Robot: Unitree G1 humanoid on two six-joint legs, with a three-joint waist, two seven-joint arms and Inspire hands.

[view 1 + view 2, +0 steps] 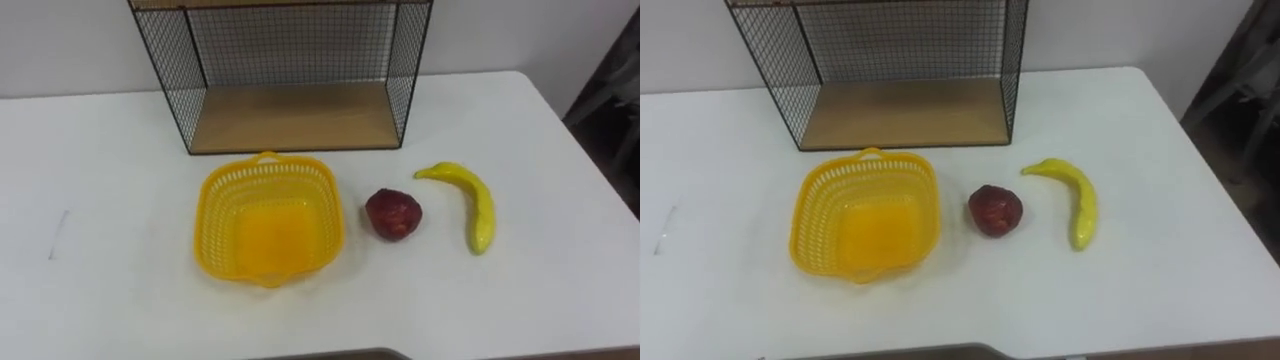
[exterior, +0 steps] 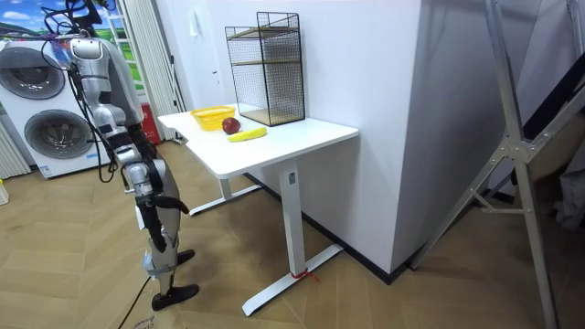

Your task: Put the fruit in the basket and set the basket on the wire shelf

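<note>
A yellow plastic basket (image 1: pixel 222 215) stands empty on the white table (image 1: pixel 100 200), just in front of the black wire shelf (image 1: pixel 295 118) with its wooden bottom board. To the basket's right lies a dark red fruit (image 1: pixel 393 214), and further right a yellow banana (image 1: pixel 478 205), both on the tabletop. In the room view I stand upright on the floor at the table's front side, a step back from it, with my right hand (image 2: pixel 144 179) hanging low by my side, away from the fruit.
The wire shelf (image 2: pixel 267 68) stands against the wall at the table's back. The table's right edge runs close to the banana. Washing machines (image 2: pixel 41 119) stand behind me at the room view's left, and a metal stand (image 2: pixel 512 155) at its right.
</note>
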